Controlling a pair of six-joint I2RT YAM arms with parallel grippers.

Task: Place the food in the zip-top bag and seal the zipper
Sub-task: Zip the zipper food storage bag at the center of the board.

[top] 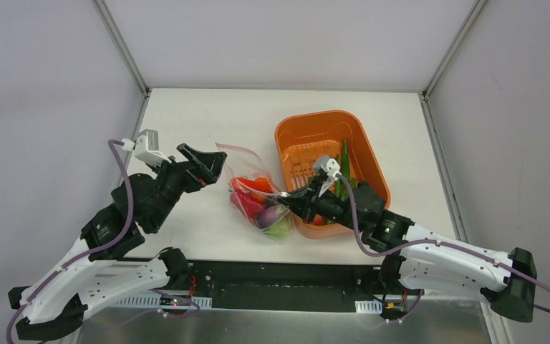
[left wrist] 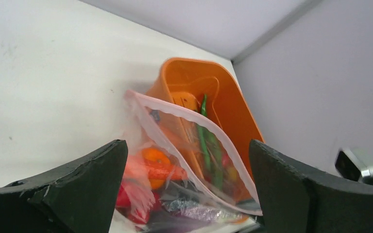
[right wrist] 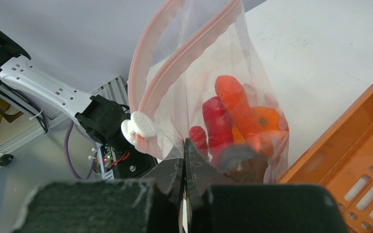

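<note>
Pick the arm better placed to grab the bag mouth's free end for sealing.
Left. The left gripper is open, empty, facing the zipper of the zip-top bag; the right gripper is shut on the bag's edge beside the white slider.

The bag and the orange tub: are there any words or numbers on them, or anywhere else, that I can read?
No words or numbers can be read anywhere.
zip-top bag: only the pink zipper strip, no writing.
orange tub: plain, just slots.
circuit board with a red light: any print is too small to read.
</note>
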